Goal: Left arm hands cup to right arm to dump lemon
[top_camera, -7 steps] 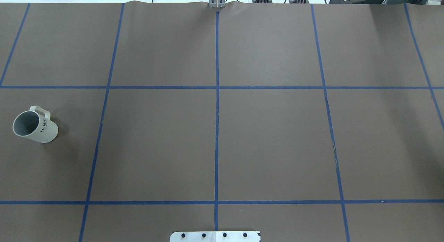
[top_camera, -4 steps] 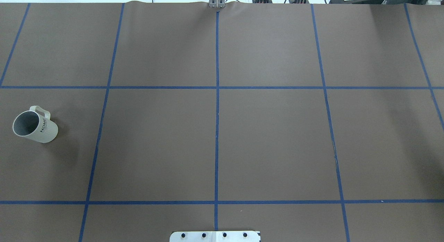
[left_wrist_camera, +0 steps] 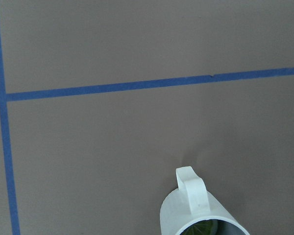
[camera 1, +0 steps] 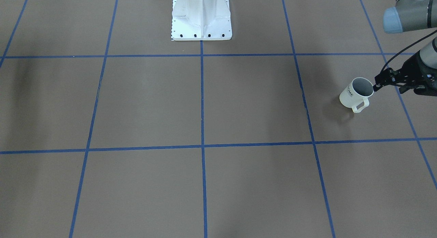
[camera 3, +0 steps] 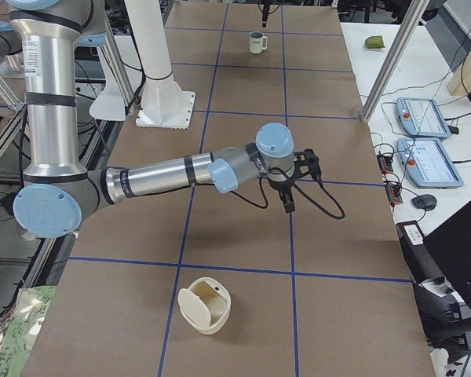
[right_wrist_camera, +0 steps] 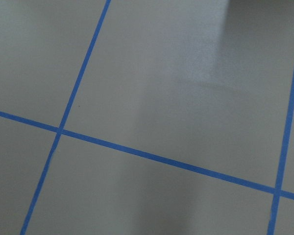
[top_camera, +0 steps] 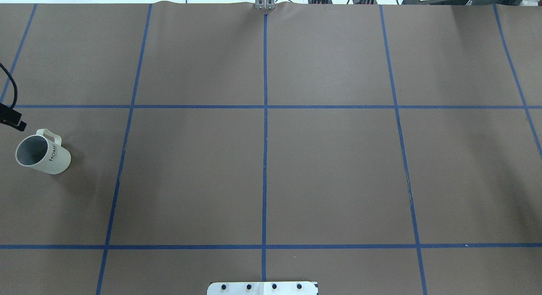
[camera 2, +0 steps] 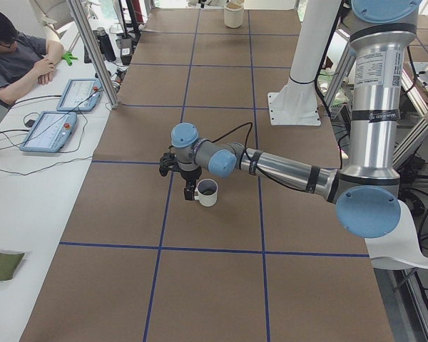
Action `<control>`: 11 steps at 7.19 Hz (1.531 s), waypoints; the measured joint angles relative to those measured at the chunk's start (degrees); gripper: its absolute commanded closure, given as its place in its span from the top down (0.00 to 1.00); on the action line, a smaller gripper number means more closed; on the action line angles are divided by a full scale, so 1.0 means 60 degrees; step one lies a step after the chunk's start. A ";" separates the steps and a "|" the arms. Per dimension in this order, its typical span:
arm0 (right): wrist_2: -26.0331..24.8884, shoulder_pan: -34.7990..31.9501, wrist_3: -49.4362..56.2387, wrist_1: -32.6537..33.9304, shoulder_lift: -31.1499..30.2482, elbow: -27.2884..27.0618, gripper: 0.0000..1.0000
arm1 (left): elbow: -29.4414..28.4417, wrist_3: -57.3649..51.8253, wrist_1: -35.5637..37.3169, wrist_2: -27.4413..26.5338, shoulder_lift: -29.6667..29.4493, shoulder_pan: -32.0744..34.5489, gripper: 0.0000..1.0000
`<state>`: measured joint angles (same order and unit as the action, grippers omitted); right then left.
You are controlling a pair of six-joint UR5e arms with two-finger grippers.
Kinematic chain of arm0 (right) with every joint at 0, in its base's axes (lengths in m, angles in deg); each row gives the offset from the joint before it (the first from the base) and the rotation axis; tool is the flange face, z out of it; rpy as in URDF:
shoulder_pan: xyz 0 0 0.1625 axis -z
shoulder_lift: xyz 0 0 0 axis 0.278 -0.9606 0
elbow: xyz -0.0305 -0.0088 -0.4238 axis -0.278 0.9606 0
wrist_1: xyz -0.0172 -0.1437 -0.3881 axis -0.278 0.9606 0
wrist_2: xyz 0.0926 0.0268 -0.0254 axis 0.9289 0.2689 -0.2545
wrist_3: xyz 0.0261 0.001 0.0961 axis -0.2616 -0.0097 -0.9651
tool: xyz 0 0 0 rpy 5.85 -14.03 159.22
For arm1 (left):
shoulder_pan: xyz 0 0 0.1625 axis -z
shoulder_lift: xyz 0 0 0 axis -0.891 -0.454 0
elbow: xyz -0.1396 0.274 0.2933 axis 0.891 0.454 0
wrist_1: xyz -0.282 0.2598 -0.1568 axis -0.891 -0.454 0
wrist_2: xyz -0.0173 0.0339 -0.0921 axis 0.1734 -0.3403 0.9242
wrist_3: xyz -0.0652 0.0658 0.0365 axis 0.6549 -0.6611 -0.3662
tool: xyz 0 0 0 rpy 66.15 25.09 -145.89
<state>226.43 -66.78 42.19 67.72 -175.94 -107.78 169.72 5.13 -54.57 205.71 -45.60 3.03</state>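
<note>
While the cup (camera 1: 355, 94) is standing upright near the right edge of the front-facing view, handle toward the frame's bottom, the left gripper (camera 1: 377, 84) is hovering just right of its rim, seemingly not touching. Overhead, that gripper is showing at the far left edge, up-left of the handle. Its jaws are wide open. The lemon (left_wrist_camera: 202, 228) is lying inside the cup, at the left wrist view's bottom edge. The right gripper (camera 3: 287, 203), mid-frame in the exterior right view, is hanging well apart from the cup, so the left one is nearer; the right one's jaws are equally wide open.
</note>
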 measured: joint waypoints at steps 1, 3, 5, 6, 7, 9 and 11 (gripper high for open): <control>0.0151 0.0092 -0.0016 -0.0003 0.0107 -0.0009 1.00 | -0.0051 0.0003 -0.0010 -0.0007 0.0029 -0.0205 0.98; 0.0321 0.0288 -0.0023 -0.0003 0.0300 -0.0049 1.00 | -0.0341 0.0003 -0.0132 -0.0011 0.0045 -0.0552 0.87; 0.0517 0.0337 -0.0023 -0.0002 0.0413 -0.0113 1.00 | -0.0771 0.0038 -0.0597 -0.0012 0.0041 -0.0705 0.35; 0.0618 0.0346 -0.0021 -0.0005 0.0425 -0.0136 1.00 | -0.0856 0.0061 -0.0725 -0.0012 0.0037 -0.0735 0.01; 0.0663 0.0352 -0.0008 -0.0051 0.0434 -0.0140 1.00 | -0.0867 0.0097 -0.0772 -0.0012 0.0032 -0.0744 0.00; 0.0686 0.0356 -0.0015 -0.0273 0.0474 -0.0137 1.00 | -0.0801 0.0571 -0.0785 -0.0018 -0.0020 -0.0750 0.00; 0.0683 0.0375 -0.0035 -0.0404 0.0688 -0.0136 1.00 | -0.0173 0.1191 -0.0436 0.0189 -0.0090 -0.0742 0.00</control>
<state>230.53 -64.54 41.98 65.30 -171.81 -108.60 168.68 12.27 -57.18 206.84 -46.14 -1.42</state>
